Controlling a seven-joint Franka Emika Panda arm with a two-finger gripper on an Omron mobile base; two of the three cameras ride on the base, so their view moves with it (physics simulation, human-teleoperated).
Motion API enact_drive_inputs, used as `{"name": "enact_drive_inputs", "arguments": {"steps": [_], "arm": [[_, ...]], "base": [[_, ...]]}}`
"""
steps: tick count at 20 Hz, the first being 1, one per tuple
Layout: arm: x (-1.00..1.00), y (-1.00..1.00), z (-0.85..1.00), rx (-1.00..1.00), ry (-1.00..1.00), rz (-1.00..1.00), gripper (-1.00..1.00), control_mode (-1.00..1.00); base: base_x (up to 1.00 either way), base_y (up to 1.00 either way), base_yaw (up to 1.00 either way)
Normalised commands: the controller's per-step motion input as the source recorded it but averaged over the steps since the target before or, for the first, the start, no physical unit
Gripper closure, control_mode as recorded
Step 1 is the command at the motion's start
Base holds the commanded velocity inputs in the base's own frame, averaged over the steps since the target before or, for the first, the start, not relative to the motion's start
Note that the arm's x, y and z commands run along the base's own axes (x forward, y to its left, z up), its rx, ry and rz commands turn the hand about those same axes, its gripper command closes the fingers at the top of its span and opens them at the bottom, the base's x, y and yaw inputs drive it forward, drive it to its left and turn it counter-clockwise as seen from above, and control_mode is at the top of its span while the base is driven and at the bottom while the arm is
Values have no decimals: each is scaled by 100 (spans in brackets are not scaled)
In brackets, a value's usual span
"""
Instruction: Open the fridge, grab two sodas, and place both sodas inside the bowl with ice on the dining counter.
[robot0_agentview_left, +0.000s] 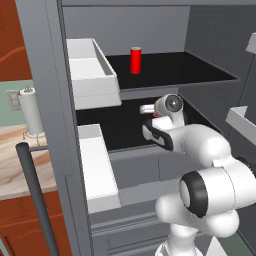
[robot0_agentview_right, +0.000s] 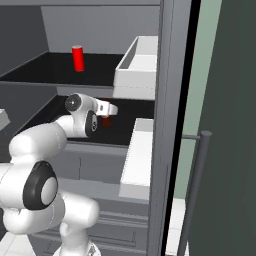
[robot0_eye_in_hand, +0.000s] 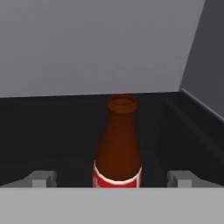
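Fridge (robot0_agentview_left: 55, 125): tall, grey, doors open; black shelves and white door bins (robot0_agentview_left: 92, 72) exposed.

Arm: reaches into the fridge's lower shelf.

End effector (robot0_eye_in_hand: 113, 179): fully spread, holding nothing; one fingertip either side of the bottle's labelled body.

Soda bottle (robot0_eye_in_hand: 118, 146): brown glass, red label, upright on the fridge's lower shelf, centred between the fingertips (robot0_eye_in_hand: 41, 178).

Soda can (robot0_agentview_left: 135, 60): red, upright on the fridge's upper shelf, about midway back.

Handling note: probably advance slightly so the pads meet the wide labelled body, not the neck, then close squarely and lift straight.
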Motion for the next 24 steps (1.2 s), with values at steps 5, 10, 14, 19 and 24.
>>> {"name": "enact_drive_inputs", "arguments": {"steps": [5,10,14,19,24], "arm": [[14,-7,-10,1,3,0,-100,-100],[12,-7,-8,0,2,0,-100,-100],[10,0,-17,0,4,0,100,-100],[0,2,-10,0,7,0,100,-100],[0,0,-10,0,6,0,100,-100]], "base": [[0,0,0],[0,0,0],[0,0,0],[0,0,0],[0,0,0]]}}
